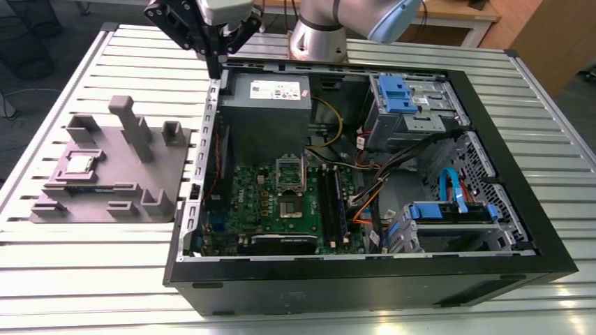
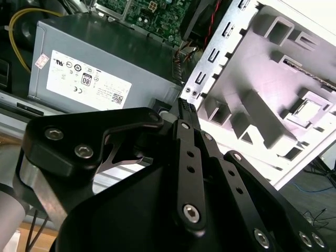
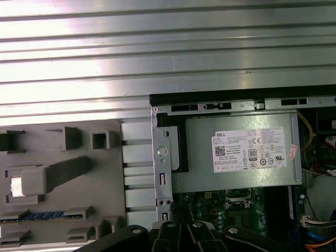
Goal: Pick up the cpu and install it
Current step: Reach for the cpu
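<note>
- gripper (image 1: pixel 216 68) hangs over the far corner of the open computer case (image 1: pixel 373 286), on the exterior view's left
- fingers (image 2: pixel 184 113) pressed together at the tips, nothing pinched between them
- cpu (image 1: pixel 79 165) lies flat in a square pocket of the grey plastic fixture (image 1: pixel 139 192), silver top facing up
- fixture sits on the slatted metal table (image 1: pixel 93 279), just beside the case on the exterior view's left
- cpu well apart from the gripper, not touched
- in the first wrist view the cpu (image 3: pixel 17 186) shows as a bright square, next to a long upright block of the fixture
- grey power supply (image 1: pixel 268 98) in the case near the gripper tips
- green motherboard (image 1: pixel 247 202) lies flat inside the case, with a metal-framed socket (image 1: pixel 289 190) mid-board, dark centre showing
</note>
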You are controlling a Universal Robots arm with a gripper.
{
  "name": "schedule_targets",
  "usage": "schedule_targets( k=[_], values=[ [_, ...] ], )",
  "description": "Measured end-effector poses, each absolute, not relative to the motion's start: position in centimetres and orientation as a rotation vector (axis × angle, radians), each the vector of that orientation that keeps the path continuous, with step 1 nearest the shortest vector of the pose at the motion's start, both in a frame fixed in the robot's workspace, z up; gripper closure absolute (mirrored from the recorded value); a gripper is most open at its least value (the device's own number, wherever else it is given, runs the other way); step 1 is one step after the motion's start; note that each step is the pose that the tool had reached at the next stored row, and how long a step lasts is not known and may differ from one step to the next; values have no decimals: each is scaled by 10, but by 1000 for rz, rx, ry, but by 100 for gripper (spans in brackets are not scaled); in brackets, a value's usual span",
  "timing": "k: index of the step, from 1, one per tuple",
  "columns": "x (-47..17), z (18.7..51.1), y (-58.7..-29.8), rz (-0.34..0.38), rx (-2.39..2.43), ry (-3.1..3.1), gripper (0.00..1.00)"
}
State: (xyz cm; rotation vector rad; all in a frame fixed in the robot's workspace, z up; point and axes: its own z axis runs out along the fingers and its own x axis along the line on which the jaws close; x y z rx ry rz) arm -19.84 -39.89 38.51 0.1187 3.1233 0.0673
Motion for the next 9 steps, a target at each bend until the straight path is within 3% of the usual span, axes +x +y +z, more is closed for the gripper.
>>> schedule_targets(
  k=[9],
  values=[
    [-201,385,-399,67,119,3124,90]
  ],
)
